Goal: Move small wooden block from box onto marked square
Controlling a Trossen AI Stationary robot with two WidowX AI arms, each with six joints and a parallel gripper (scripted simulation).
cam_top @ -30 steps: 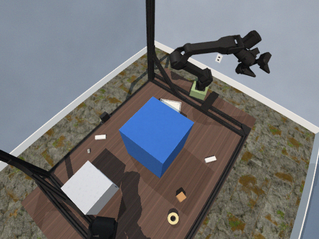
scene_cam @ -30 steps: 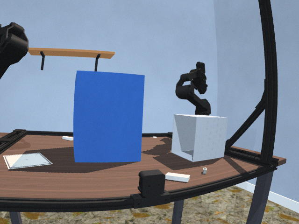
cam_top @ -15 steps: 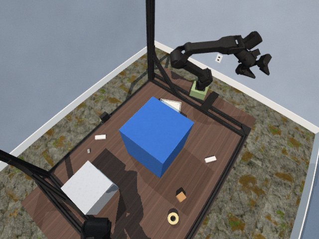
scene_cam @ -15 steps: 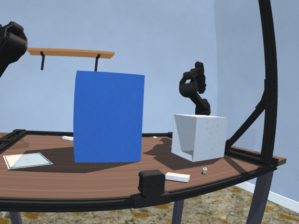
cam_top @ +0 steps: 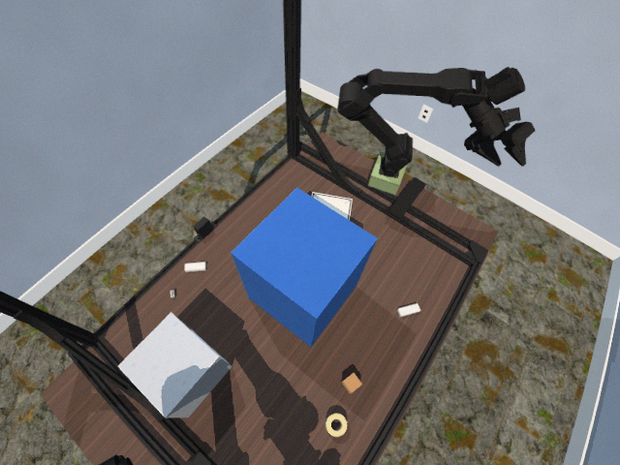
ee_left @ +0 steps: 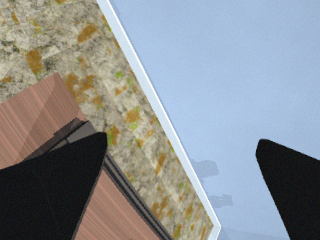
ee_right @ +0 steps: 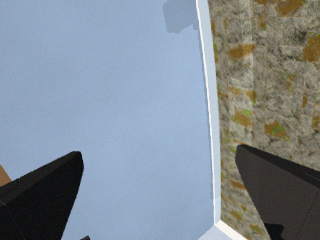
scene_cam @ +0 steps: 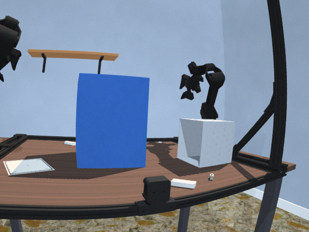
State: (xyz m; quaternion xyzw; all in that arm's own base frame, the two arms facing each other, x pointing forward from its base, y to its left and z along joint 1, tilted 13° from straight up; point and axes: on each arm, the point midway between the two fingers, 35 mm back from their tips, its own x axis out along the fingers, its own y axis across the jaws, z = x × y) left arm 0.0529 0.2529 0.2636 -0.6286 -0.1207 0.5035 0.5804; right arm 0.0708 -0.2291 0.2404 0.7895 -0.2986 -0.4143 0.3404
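Exterior: marked square point(cam_top: 336, 203) point(scene_cam: 27, 166) nearest, mostly hidden from top; then white box point(cam_top: 165, 357) point(scene_cam: 217, 142), open side visible — no such opening from top. Small tan block point(cam_top: 351, 383) outside boxes, top view only — can't confirm it's the task block. Left gripper point(cam_top: 511, 162) point(scene_cam: 8, 75) point(ee_left: 181, 139) and right gripper point(scene_cam: 180, 93) point(ee_right: 160, 157): fingers spread, empty.
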